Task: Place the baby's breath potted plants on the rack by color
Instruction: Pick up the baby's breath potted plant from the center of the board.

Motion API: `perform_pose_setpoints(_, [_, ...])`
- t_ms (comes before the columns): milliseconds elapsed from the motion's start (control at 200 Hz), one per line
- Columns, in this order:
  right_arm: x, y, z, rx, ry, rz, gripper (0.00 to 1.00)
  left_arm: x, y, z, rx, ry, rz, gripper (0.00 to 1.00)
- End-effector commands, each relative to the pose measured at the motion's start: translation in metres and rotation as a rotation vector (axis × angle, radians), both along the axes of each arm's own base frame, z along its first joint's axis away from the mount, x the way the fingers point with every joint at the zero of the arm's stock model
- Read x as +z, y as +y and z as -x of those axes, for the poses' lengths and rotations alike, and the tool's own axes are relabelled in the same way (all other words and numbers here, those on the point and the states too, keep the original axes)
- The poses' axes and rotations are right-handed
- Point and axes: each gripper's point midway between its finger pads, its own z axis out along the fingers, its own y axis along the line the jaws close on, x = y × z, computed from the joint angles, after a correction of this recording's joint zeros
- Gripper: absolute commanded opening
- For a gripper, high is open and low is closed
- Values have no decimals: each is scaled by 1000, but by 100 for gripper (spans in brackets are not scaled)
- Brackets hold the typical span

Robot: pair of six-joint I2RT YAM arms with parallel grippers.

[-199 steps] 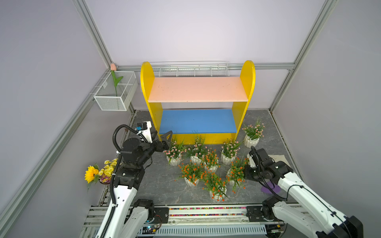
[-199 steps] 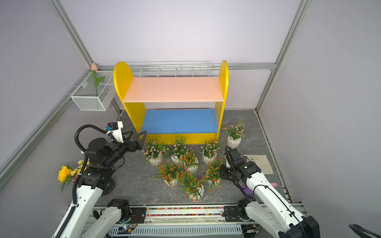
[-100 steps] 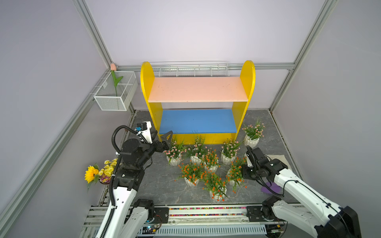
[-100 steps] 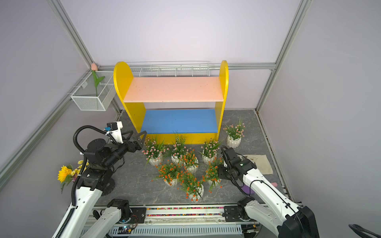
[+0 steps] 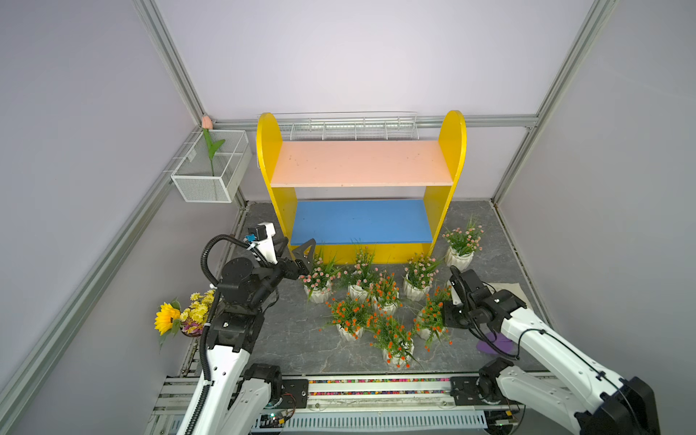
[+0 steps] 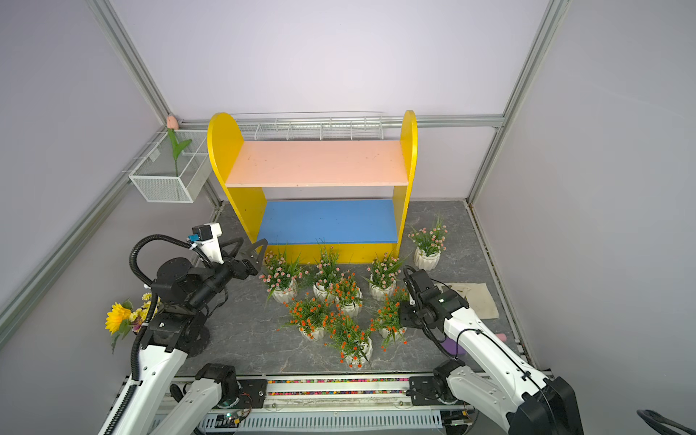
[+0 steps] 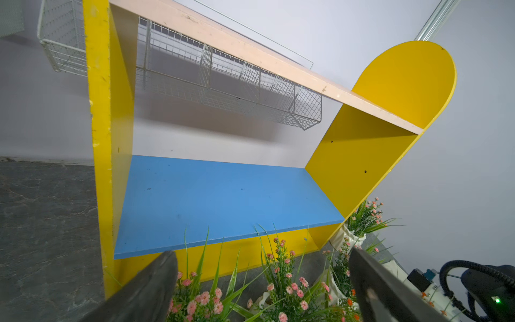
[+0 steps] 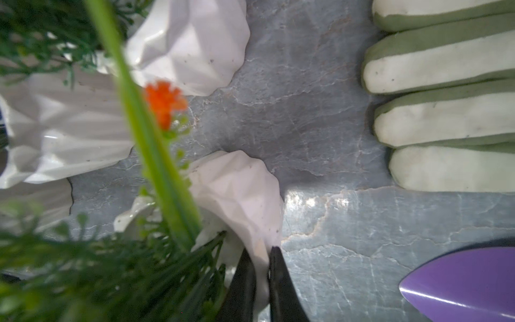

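Right wrist view shows the right hand [image 8: 262, 252] pinched shut on the white pot rim of an orange plant [image 8: 237, 195] that sits on the gray desk [image 8: 306, 125], among the other pots [image 8: 189, 41]. In a top view the right arm [image 5: 527, 339] reaches in low from the front right, elbow bent, wrist angled down into the foliage. The left arm [image 5: 241, 286] is folded high, its left hand [image 5: 306, 251] spread wide, holding nothing, just beside a pink plant [image 5: 318, 277] before the rack [image 5: 361, 167].

Blurred greenery [image 8: 83, 264] covers much of the pot [image 8: 239, 189] on the right wrist camera. In both top views the orange plant [image 5: 431, 318] hides the tips of my right hand [image 8: 259, 252].
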Motion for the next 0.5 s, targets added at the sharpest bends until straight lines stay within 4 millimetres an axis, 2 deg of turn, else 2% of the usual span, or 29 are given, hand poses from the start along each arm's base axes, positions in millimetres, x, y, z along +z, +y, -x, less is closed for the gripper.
perform_pose_setpoints(0, [27, 3, -2, 1, -39, -30, 10, 2, -13, 1, -75, 12, 12, 99])
perform_pose_setpoints(90, [44, 2, 2, 6, -51, -38, 10, 6, -20, 4, -99, 2, -14, 99])
perform_pose_setpoints(110, [50, 2, 2, 7, -59, -41, 9, -1, -24, -1, -105, 24, -27, 99])
perform_pose_setpoints(160, [62, -2, 4, 10, -72, -28, 10, 0, -31, 1, -131, 19, -53, 99])
perform_pose_setpoints(175, [73, -2, 1, 10, -94, -31, 9, -1, -34, 2, -137, 18, -62, 99])
perform_pose_setpoints(205, [83, -4, 1, 18, -110, -23, 10, -1, -39, 3, -152, 15, -78, 99])
perform_pose_setpoints(345, [125, -14, -2, 58, -169, 39, 9, -9, -74, 9, -262, 8, -161, 100])
perform_pose_setpoints(495, [162, -8, -17, 115, -240, 42, 10, -19, -110, 20, -346, -7, -270, 99])
